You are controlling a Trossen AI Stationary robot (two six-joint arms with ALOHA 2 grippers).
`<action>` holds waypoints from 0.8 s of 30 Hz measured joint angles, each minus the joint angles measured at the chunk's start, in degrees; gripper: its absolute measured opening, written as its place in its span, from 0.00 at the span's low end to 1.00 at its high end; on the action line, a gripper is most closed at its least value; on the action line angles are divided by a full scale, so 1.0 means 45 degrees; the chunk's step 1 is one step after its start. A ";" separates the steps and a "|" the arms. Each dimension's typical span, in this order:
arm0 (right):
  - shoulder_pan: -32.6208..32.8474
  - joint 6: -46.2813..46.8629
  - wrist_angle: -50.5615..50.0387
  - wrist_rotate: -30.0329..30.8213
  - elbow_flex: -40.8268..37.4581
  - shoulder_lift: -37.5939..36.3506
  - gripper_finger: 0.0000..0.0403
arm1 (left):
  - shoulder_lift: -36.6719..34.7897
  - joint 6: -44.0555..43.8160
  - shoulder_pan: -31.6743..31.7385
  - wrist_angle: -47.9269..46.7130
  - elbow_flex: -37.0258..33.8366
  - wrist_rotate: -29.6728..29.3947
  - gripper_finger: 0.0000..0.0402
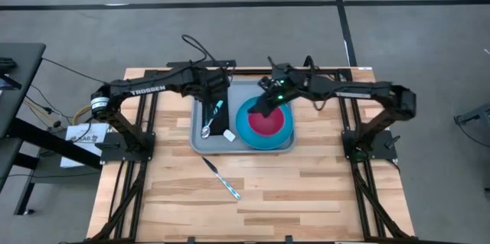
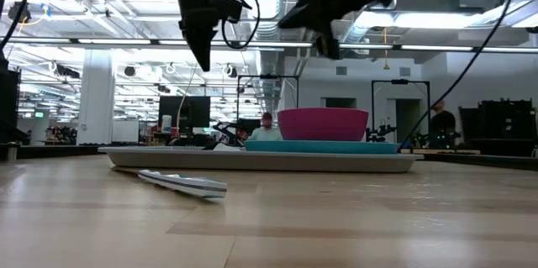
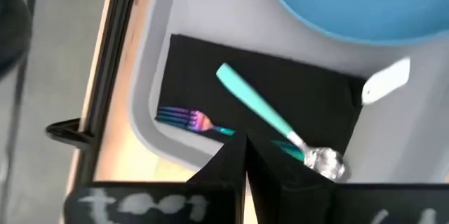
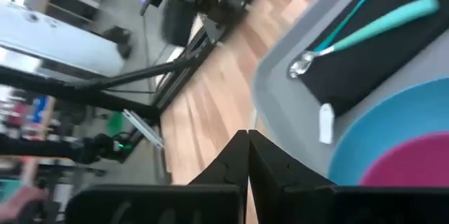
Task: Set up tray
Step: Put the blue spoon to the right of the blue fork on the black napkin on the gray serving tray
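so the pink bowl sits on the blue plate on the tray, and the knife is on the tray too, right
Not quite. The pink bowl does sit on the blue plate on the tray, but the knife lies off the tray, on the bare wooden table in front of it. The high view shows this.

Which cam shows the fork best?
Left wrist: the fork shows iridescent tines on the black napkin, beside the spoon. Right wrist cuts off its tines; high view can't separate it; low view hides it.
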 joint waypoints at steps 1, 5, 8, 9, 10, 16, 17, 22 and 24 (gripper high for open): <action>0.0004 -0.0266 -0.0313 0.0254 0.0000 -0.0354 0.00 | 0.0000 -0.0205 0.0089 0.0134 0.0000 0.0080 0.00; 0.0157 -0.1055 -0.1933 0.1269 0.0000 -0.1710 0.00 | 0.0000 -0.1104 0.0301 0.0452 0.0000 0.0346 0.00; 0.0331 -0.1480 -0.3174 0.2426 0.0000 -0.2584 0.00 | 0.0157 -0.2119 0.0394 0.0612 -0.0001 0.0216 0.00; 0.0445 -0.1702 -0.3521 0.2773 0.0000 -0.2849 0.00 | 0.0179 -0.2304 0.0420 0.0599 -0.0005 0.0285 0.00; 0.0574 -0.1845 -0.3903 0.3158 0.0000 -0.3107 0.01 | 0.0244 -0.2464 0.0437 0.0642 -0.0003 0.0438 0.01; 0.1437 -0.2231 -0.6566 0.4907 -0.0010 -0.4399 0.15 | 0.0803 -0.3532 0.0437 0.0616 -0.0010 0.0966 0.16; 0.1603 -0.2222 -0.6920 0.5195 -0.0010 -0.4584 0.18 | 0.0950 -0.3732 0.0440 0.0478 -0.0010 0.0961 0.19; 0.2419 -0.1906 -0.8683 0.6322 -0.0010 -0.5412 0.32 | 0.1763 -0.4289 0.0441 0.0093 -0.0010 0.1110 0.34; 0.2764 -0.1554 -0.9385 0.6908 -0.0148 -0.5760 0.36 | 0.2075 -0.4485 0.0407 0.0057 -0.0010 0.1111 0.37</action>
